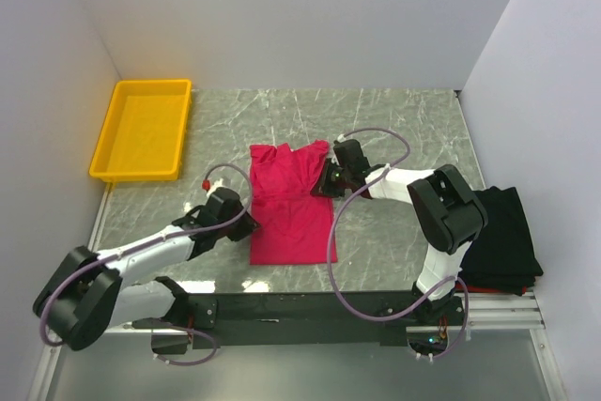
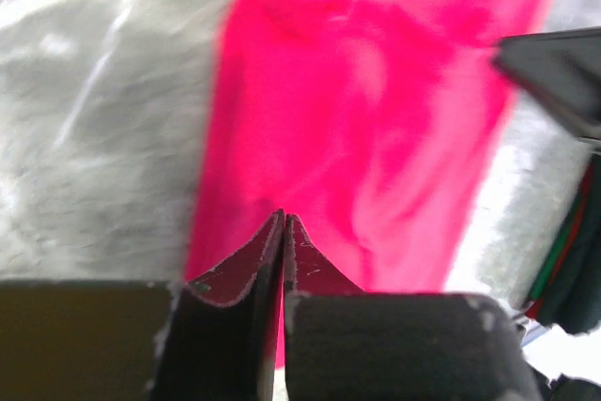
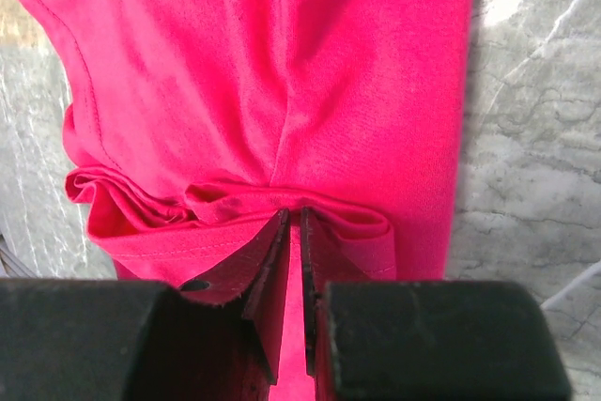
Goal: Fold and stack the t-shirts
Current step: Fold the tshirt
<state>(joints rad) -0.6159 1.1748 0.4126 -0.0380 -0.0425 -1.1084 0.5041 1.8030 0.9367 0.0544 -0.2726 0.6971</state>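
The crimson-pink t-shirt [image 1: 291, 208], soft matte knit, lies mid-frame on the grey marbled tabletop [image 1: 394, 129]. It is folded into a long narrow strip, with its long axis running top to bottom and the shoulder end uppermost. The right gripper [image 3: 292, 218] pinches a bunched, rumpled fold at the strip's right edge. The left gripper [image 2: 284, 223], at the left edge, has its fingers almost pressed together; I cannot tell whether it has cloth. The black t-shirt [image 1: 507, 232] lies folded at far right.

The right arm [image 1: 449, 208] hides part of the black t-shirt [image 1: 515, 232] at the worktop's [image 1: 394, 119] right edge; the left wrist view shows the crimson-pink t-shirt [image 2: 376, 119] blurred.
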